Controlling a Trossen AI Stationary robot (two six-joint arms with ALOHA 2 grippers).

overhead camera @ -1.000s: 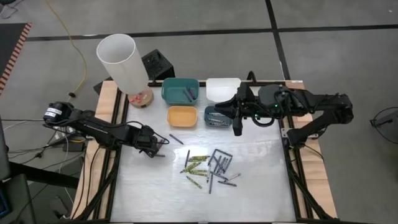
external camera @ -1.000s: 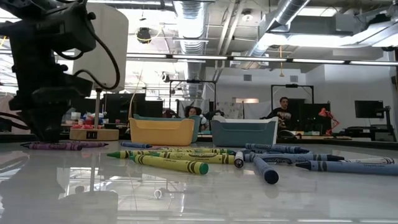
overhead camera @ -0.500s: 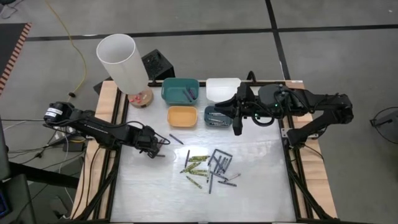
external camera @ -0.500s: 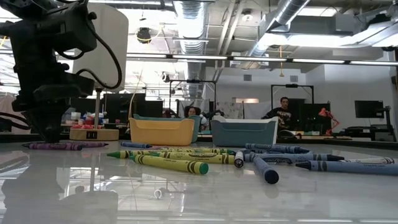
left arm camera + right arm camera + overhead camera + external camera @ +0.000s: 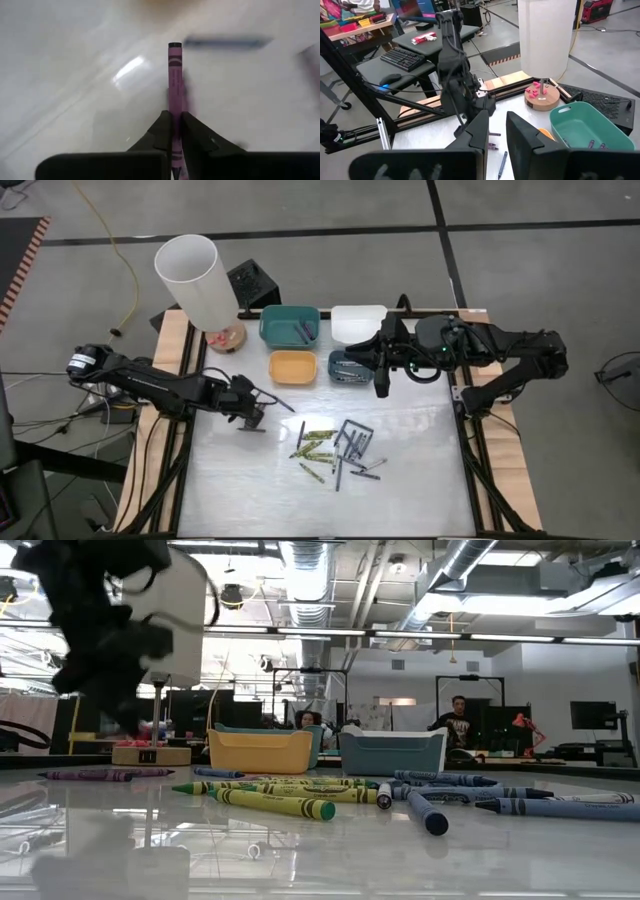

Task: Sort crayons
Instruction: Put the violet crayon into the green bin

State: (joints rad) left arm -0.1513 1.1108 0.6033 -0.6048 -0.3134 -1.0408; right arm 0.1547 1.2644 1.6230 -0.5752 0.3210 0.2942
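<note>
The left gripper (image 5: pixel 172 131) is clamped on a thin purple wax crayon (image 5: pixel 174 80), held clear of the glossy white table (image 5: pixel 420 470) near its left edge; loose yellow-green and blue crayons (image 5: pixel 335 448) lie mid-table. The pinch sits near the middle, but the stick could pivot or slip during transport. The right gripper (image 5: pixel 380 387), fingers slightly apart and empty, waits by the grey-blue bin (image 5: pixel 350 367) at the table's far edge
</note>
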